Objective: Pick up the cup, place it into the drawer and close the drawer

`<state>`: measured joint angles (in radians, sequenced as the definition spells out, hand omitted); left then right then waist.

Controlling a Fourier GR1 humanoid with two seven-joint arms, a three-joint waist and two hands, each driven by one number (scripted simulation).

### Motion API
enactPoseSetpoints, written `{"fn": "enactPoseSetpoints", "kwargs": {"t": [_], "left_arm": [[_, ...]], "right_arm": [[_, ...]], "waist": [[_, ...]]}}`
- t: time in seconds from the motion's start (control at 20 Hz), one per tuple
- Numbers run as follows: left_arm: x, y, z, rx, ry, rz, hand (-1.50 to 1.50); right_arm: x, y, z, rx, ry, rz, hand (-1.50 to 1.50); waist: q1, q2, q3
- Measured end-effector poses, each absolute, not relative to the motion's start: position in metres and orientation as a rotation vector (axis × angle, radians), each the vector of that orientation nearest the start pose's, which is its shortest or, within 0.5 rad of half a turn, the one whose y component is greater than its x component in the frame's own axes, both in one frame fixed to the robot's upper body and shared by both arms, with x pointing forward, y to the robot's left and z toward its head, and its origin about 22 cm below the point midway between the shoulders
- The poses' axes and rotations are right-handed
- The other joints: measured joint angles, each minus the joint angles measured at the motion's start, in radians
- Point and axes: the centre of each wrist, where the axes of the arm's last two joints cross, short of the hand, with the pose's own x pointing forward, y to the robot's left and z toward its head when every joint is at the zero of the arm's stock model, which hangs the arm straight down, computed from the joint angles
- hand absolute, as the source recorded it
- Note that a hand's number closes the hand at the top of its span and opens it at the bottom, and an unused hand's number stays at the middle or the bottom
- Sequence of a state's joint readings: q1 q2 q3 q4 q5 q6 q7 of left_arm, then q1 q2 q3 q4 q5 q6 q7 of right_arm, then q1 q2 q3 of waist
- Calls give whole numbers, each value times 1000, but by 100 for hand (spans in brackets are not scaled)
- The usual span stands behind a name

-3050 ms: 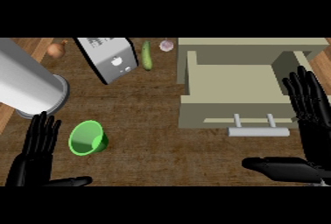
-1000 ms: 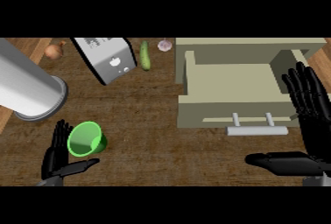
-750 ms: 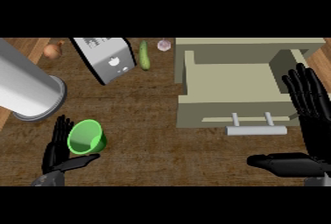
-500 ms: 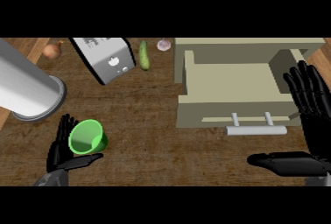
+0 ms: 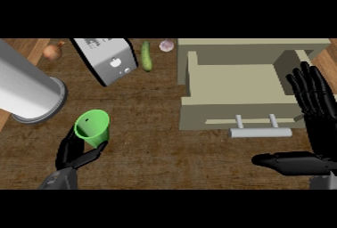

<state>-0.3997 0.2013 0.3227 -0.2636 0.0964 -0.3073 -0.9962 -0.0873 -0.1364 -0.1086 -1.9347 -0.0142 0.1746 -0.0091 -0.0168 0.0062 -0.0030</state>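
- Edges cut several things short for you: the big metal cylinder (image 5: 27,94) runs out at the left, the silver box (image 5: 105,60) and the drawer's cabinet stop at the top, and both forearms leave at the bottom.
- You cannot see the foot of the cup (image 5: 92,128); it is tucked behind the left hand's thumb, so you cannot tell whether it rests on the counter (image 5: 164,153) or sits just above it.
- The small round things at the far edge are hard to read: what looks like an onion (image 5: 54,50) at the left and a garlic bulb (image 5: 166,45) beside the cucumber (image 5: 146,55).
- Your left hand (image 5: 71,156) is at the cup: its fingers rise along the cup's left side and the thumb crosses under its lower right, so the green cup is pinched between them, mouth tilted up toward the view.
- The cup stands near the cylinder's base, well apart from the drawer (image 5: 223,116).
- The drawer is pulled out, its beige inside showing, with the handle (image 5: 260,132) on its front facing you.
- Your right hand (image 5: 321,133) rests at the right edge, fingers straight and spread upward beside the drawer's right wall, thumb out to the left below the handle, holding nothing.
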Motion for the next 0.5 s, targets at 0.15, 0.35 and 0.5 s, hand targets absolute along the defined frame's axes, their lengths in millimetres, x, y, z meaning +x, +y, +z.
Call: {"fn": "enactPoseSetpoints", "kwargs": {"t": [0.15,0.35,0.5], "left_arm": [[248,310,-155,-137,-1700,239,150],[257,302,-151,-204,-1717,271,150],[260,302,-148,-212,-1749,271,150]], "right_arm": [[240,-269,115,-36,-2011,252,-150],[239,-268,108,-37,-2004,251,-150],[242,-268,112,-46,-2003,252,-150]], "waist": [[0,0,0],[2,0,0],[3,0,0]]}}
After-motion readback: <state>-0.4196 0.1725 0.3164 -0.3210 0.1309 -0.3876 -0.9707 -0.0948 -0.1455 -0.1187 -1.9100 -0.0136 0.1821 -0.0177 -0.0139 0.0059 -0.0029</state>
